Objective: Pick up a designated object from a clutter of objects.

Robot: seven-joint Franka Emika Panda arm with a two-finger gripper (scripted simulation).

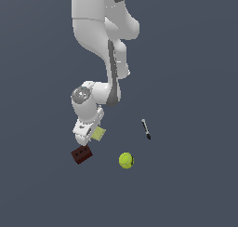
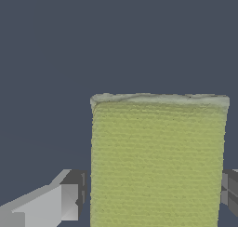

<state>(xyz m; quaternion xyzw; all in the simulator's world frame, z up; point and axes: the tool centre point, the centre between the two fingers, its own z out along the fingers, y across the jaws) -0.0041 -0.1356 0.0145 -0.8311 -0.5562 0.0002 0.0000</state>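
My claw [image 2: 153, 196] stands spread, one finger [image 2: 69, 200] on each side of the flat pad [image 2: 158, 161], not visibly pressing it. The pad is pale yellow-green, finely woven, with a greyish far edge, lying on the tabletop [image 2: 116, 40] between my fingers.

White rounded arm [image 1: 100, 16] w/ dark grey joint bands, grey-tipped end effector [image 2: 153, 193].
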